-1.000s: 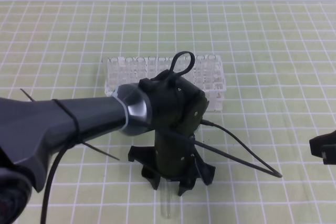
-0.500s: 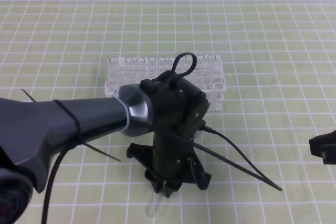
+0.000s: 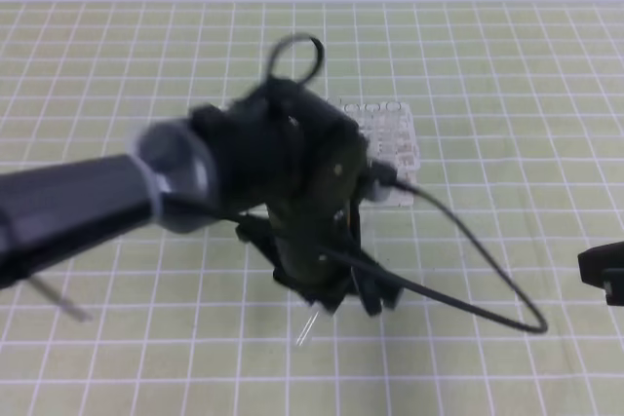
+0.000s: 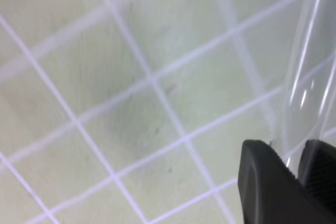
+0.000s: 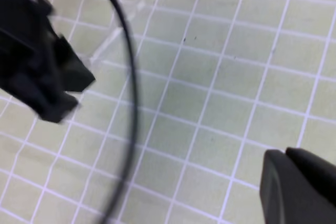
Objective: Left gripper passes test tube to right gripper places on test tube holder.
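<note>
My left gripper (image 3: 328, 301) hangs over the middle of the green grid mat, blurred by motion, and is shut on the test tube (image 3: 305, 327). The clear tube's lower end sticks out below the claw, tilted down to the left and off the mat. Seen from the left wrist, the tube (image 4: 307, 66) runs up between the two black fingers (image 4: 262, 182). The white test tube holder (image 3: 388, 132) stands behind the arm, mostly hidden by it. Only the shut tip of my right gripper (image 3: 603, 277) shows at the right edge; the right wrist view has its fingers (image 5: 294, 187) together, with the tube (image 5: 113, 38) far to their left.
A black cable (image 3: 468, 275) loops from the left wrist out to the right, low over the mat. It crosses the right wrist view (image 5: 128, 103) too. A thin dark strip fixed to the arm sticks out at the left.
The left claw closed on the tube that lay on the mat and lifted it. The arm rose and swung, now covering more of the holder. The right gripper stayed put.
</note>
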Robot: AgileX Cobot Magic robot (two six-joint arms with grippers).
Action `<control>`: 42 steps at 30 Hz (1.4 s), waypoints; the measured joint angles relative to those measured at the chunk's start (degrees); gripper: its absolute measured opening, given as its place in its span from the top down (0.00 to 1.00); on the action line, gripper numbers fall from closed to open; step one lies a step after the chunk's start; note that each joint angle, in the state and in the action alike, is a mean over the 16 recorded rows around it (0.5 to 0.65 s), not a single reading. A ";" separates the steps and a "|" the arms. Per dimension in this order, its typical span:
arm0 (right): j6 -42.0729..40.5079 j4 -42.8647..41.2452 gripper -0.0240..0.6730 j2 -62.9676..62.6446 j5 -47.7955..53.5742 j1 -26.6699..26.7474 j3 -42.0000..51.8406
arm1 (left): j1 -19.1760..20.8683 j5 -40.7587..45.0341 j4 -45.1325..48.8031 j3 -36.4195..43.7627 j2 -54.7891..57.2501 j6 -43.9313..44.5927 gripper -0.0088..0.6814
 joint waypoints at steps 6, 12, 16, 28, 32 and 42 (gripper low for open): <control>-0.19 -0.04 0.99 -0.60 -0.71 0.00 -0.12 | 0.03 -5.91 1.07 1.51 -9.11 1.47 0.93; -0.84 0.86 0.99 -0.76 -1.48 0.00 -1.23 | 0.16 -14.80 3.31 7.78 -18.72 1.51 0.94; -2.34 2.90 0.99 -0.17 -1.79 0.03 -2.98 | 1.00 -22.16 4.94 15.08 -25.44 0.32 0.94; -9.88 10.63 0.99 7.22 -6.77 6.50 -11.23 | 8.21 -50.02 6.89 41.99 -45.79 -4.39 0.93; -13.98 11.78 0.99 9.98 -13.73 12.01 -13.18 | 10.11 -59.03 7.26 48.23 -49.26 -4.78 0.94; -25.68 13.37 0.99 12.07 -41.71 27.47 -10.96 | 11.01 -73.91 9.36 54.22 -47.63 -3.48 0.93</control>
